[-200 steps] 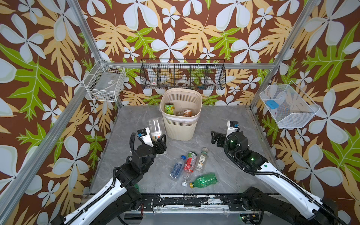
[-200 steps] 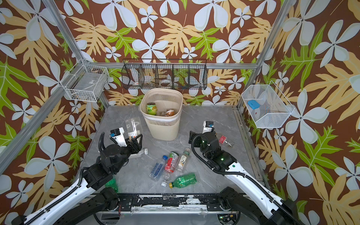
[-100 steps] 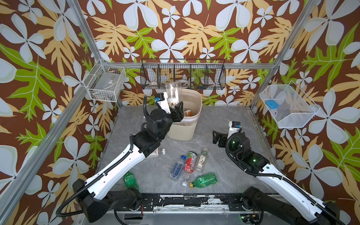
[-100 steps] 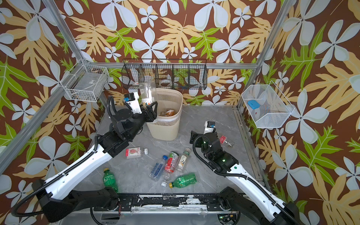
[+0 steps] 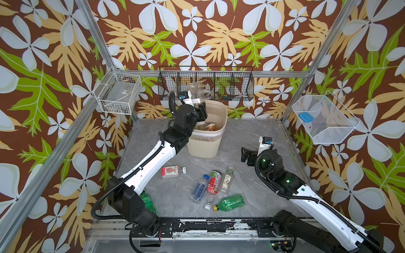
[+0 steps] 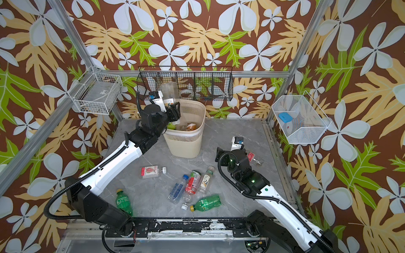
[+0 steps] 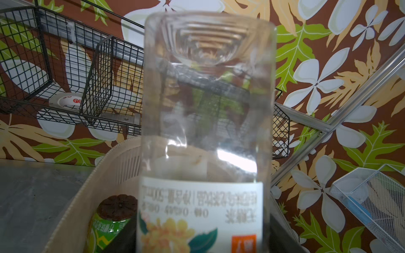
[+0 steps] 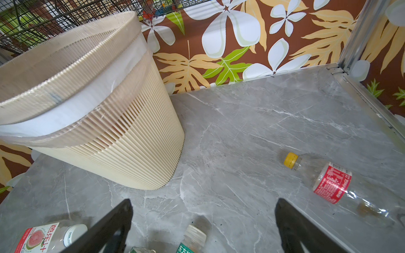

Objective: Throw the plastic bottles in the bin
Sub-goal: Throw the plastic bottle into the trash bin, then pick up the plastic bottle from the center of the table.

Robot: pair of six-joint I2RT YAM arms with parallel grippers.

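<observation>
My left gripper (image 5: pixel 198 107) is shut on a clear plastic bottle (image 5: pixel 195 89) with a white flowered label (image 7: pixel 199 210), held bottom-up over the near-left rim of the beige bin (image 5: pixel 221 110) (image 6: pixel 200 116). More bottles lie inside the bin, among them a green-labelled one (image 7: pixel 109 221). Several plastic bottles lie on the table in front: blue-labelled (image 5: pixel 198 190), red-labelled (image 5: pixel 214 183), white-labelled (image 5: pixel 226 179) and green (image 5: pixel 230 202). My right gripper (image 5: pixel 246 154) (image 8: pixel 202 203) hovers open and empty right of the bin, near a red-labelled bottle (image 8: pixel 331 184).
A watermelon-labelled bottle (image 5: pixel 171 172) lies left of the cluster, and another green bottle (image 6: pixel 123 201) lies by the left arm's base. A black wire basket (image 5: pixel 206 85) hangs on the back wall behind the bin. White wire baskets (image 5: pixel 119 94) (image 5: pixel 322 118) hang on the side walls.
My left arm has lifted the clear bottle from beside the bin up to above its rim. The right arm has shifted only slightly.
</observation>
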